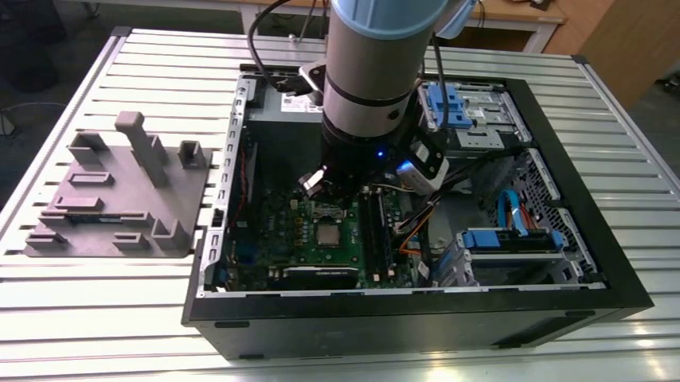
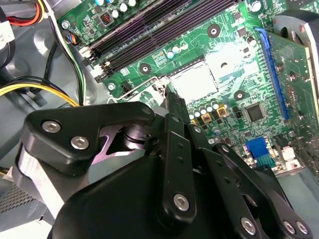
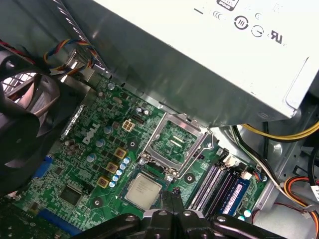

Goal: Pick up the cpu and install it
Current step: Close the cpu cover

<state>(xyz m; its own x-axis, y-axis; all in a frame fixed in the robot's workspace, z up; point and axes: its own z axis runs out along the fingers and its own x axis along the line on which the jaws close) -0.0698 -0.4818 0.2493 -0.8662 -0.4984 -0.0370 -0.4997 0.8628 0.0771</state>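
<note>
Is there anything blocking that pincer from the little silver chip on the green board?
Nothing visible does. In the first wrist view the small square silver-grey chip lies flat in its socket on the green motherboard, the black pincer tips just beside its edge. The metal socket frame stands flipped open behind it, not between them.

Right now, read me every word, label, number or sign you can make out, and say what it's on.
No text can be quoted as it reads.
Power supply label: round signs, cut off at the picture's edge; no legible words.
Motherboard: white printed lettering, too small to read.
cpu: faint marking on its metal lid, too blurred to read.
</note>
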